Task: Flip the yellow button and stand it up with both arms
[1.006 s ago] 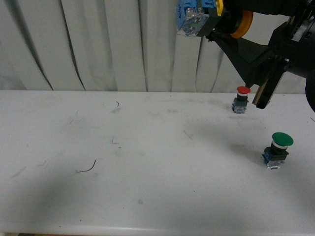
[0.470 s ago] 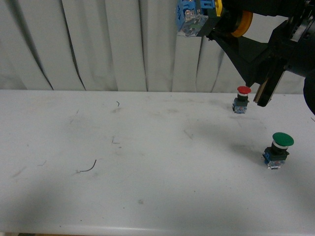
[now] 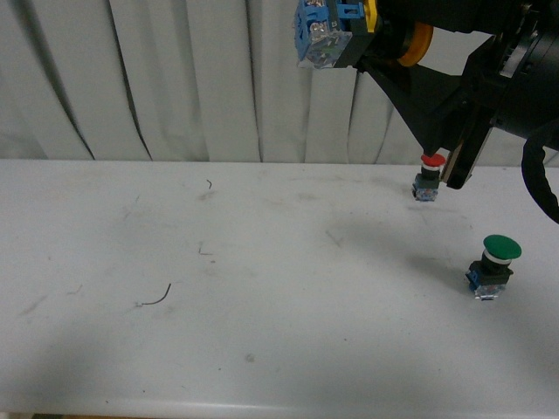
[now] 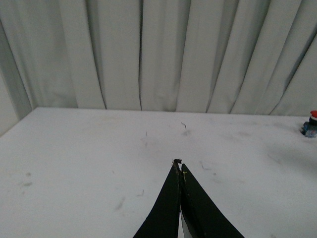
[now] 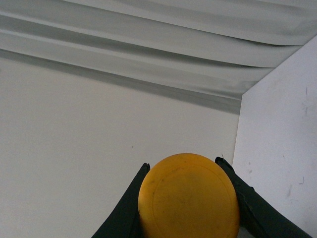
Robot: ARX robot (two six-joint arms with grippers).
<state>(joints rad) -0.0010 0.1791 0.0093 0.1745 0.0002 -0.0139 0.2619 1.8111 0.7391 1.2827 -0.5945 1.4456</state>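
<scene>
High above the table's far right side, my right gripper (image 3: 384, 37) is shut on the yellow button. The button lies sideways in the air. Its blue-and-clear base (image 3: 319, 30) points left and its yellow cap (image 3: 419, 44) faces right, toward the black arm. In the right wrist view the round yellow cap (image 5: 188, 196) fills the space between the two dark fingers of the right gripper (image 5: 183, 164). My left gripper (image 4: 179, 163) shows only in the left wrist view. It hovers over the white table, shut, with nothing between its tips.
A red-capped button (image 3: 428, 177) stands upright at the far right of the white table (image 3: 262, 262), partly behind the right arm. A larger green-capped button (image 3: 493, 266) stands nearer, at the right edge. Grey curtains hang behind. The red-capped button (image 4: 312, 124) also shows at the left wrist view's edge.
The right gripper has carried the yellow button slightly left. The blue base now sits further left and is turned. The red and green buttons have not moved.
</scene>
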